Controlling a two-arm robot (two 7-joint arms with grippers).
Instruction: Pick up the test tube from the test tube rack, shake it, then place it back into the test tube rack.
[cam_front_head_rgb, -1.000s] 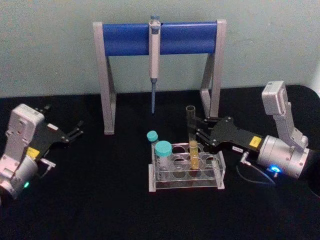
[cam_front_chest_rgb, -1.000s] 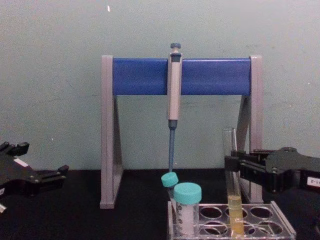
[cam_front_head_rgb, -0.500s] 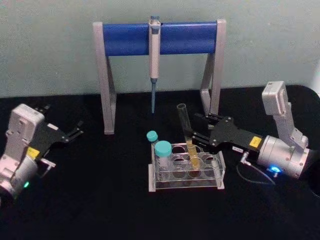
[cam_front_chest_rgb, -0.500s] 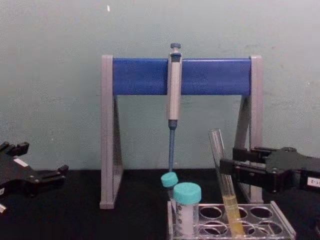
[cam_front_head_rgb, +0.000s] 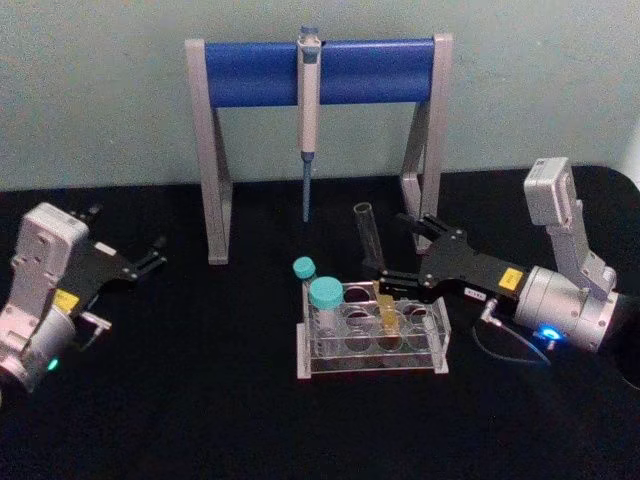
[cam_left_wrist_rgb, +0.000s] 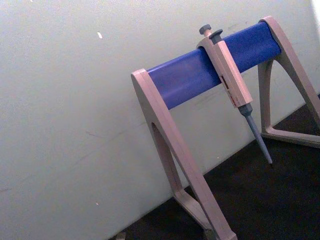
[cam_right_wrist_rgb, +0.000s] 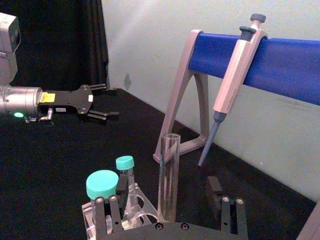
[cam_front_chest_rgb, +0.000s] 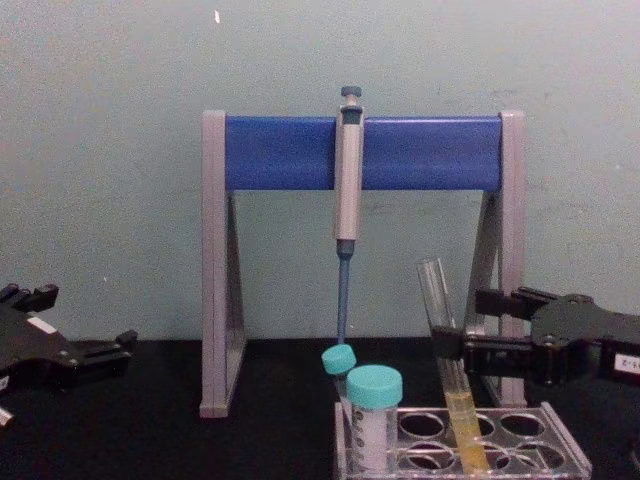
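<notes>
Presently, test tube: leant tilted in test tube rack.
Right gripper: fingers spread apart, just beside the test tube.
Left gripper: parked at left, fingers parted.

A plain pale green wall stands behind the bench, which is covered with a black cloth. The wall carries several small white marks. A dark curtain hangs at one end of the wall. The light is soft and even.
</notes>
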